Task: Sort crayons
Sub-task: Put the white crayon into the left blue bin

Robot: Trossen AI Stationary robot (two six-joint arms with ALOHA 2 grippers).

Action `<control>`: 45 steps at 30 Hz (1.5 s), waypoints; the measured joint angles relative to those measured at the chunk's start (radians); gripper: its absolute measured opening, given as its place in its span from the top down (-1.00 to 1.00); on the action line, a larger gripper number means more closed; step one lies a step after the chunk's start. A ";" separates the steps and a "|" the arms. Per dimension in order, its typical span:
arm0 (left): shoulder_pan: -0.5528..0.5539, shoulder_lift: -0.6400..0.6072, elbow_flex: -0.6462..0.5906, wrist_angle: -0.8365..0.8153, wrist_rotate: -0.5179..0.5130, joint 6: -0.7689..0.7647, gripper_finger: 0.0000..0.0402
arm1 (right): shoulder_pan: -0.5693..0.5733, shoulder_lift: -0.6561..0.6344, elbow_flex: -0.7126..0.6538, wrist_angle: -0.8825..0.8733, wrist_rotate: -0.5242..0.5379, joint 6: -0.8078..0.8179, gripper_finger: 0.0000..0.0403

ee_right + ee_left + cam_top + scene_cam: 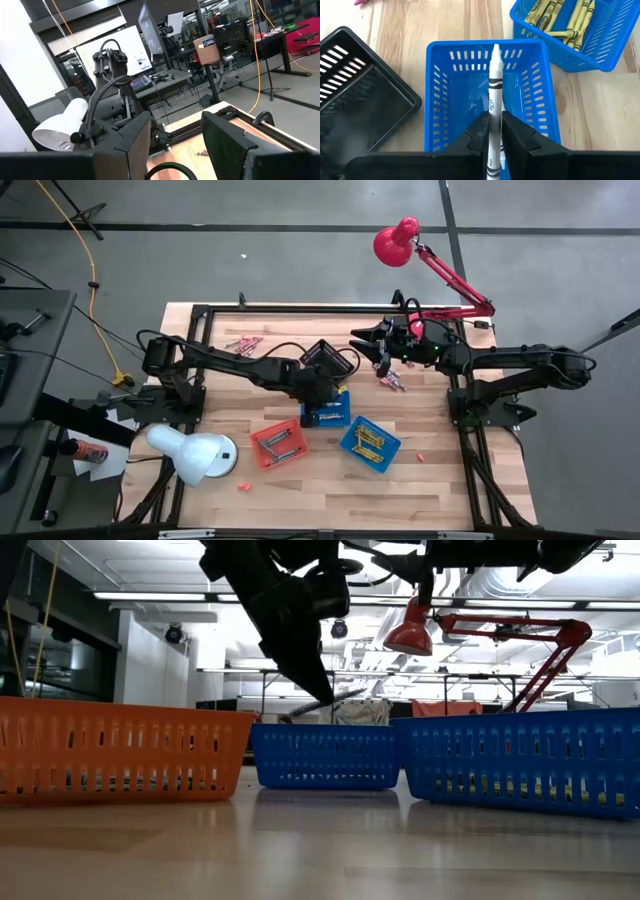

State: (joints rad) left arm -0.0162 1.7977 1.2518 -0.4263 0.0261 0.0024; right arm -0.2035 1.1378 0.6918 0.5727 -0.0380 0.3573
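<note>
White crayon (495, 85) pinched in the left tool (494, 131) above the blue basket (436, 100); yellow ones (560, 20) already sorted; loose crayons (243, 343) remain on the counter (440, 480); right tool (362, 343), apparently empty, gapes.

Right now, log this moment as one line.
left end effector: holding white crayon above middle blue basket | right end effector: open, raised, empty | yellow crayons: in other blue basket

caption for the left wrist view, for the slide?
Left end effector holding a white crayon over the blue mesh basket, beside a black basket.
</note>
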 joint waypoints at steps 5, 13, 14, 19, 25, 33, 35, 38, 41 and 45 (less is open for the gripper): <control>-0.002 0.000 0.000 -0.001 0.000 -0.010 0.62 | 0.000 0.000 0.000 0.016 0.000 0.000 0.15; 0.024 -0.092 0.054 -0.169 -0.039 0.033 0.26 | 0.000 -0.008 0.000 0.039 0.000 -0.026 0.15; 0.038 -0.126 0.058 -0.188 -0.053 0.029 0.23 | 0.000 -0.011 0.000 0.037 0.000 -0.026 0.15; 0.103 -0.338 0.021 -0.109 -0.072 -0.018 0.17 | 0.000 -0.027 0.009 0.044 0.000 -0.028 0.15; 0.142 -0.586 -0.190 0.325 -0.064 -0.070 0.17 | 0.001 -0.032 0.008 0.043 0.000 -0.026 0.15; 0.124 -0.745 -0.513 0.686 -0.064 -0.230 0.17 | 0.001 -0.032 0.008 0.046 0.000 -0.026 0.15; 0.124 -0.754 -0.540 0.732 -0.064 -0.237 0.17 | 0.001 -0.032 0.008 0.045 0.000 -0.026 0.15; 0.124 -0.762 -0.548 0.748 -0.064 -0.236 0.18 | 0.001 -0.032 0.008 0.045 0.000 -0.026 0.15; 0.128 -0.761 -0.548 0.768 -0.065 -0.236 0.18 | 0.001 -0.032 0.008 0.045 0.000 -0.026 0.15; 0.128 -0.761 -0.548 0.775 -0.095 -0.226 0.18 | 0.001 -0.032 0.008 0.045 0.000 -0.025 0.15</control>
State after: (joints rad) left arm 0.1120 1.0370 0.7036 0.3486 -0.0685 -0.2236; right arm -0.2024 1.1053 0.6994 0.6174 -0.0383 0.3321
